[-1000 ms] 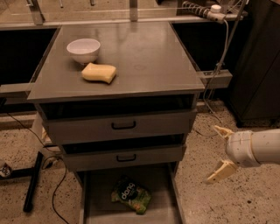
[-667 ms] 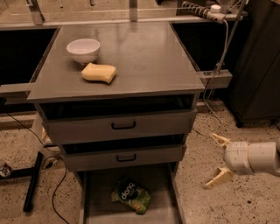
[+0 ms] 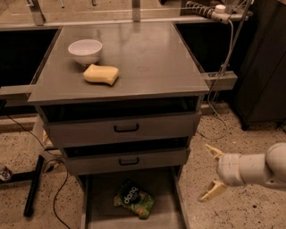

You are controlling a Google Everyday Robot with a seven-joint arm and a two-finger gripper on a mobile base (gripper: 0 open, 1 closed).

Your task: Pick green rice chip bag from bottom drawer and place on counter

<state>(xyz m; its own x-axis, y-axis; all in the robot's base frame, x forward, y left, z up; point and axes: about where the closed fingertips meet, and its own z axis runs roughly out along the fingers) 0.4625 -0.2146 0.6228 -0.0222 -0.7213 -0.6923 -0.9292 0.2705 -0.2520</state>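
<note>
Camera view has me at the very start of the job, as I judge it. My gripper [image 3: 205, 173] hangs at the lower right of the frame, out over the floor [image 3: 250, 210], its jaws spread wide with nothing between them. The green chip bag [image 3: 134, 199] lies flat in the bottom drawer [image 3: 163, 214], at the bottom centre of the frame, well apart from me and untouched. That drawer is already pulled out, so everything else is left. I have to reach in, take the bag, lift it clear of the drawers above, and set it on the tabletop [image 3: 152, 58].

The tabletop is smooth and grey. A white bowl [image 3: 85, 50] and a yellow sponge [image 3: 101, 74] sit toward its left side, and the right half looks bare to me. Two drawers with black handles [image 3: 126, 128] sit below it. The floor is speckled stone. A power strip [image 3: 201, 7] lies at the upper right, and a dark cupboard [image 3: 263, 67] stands at the right edge.
</note>
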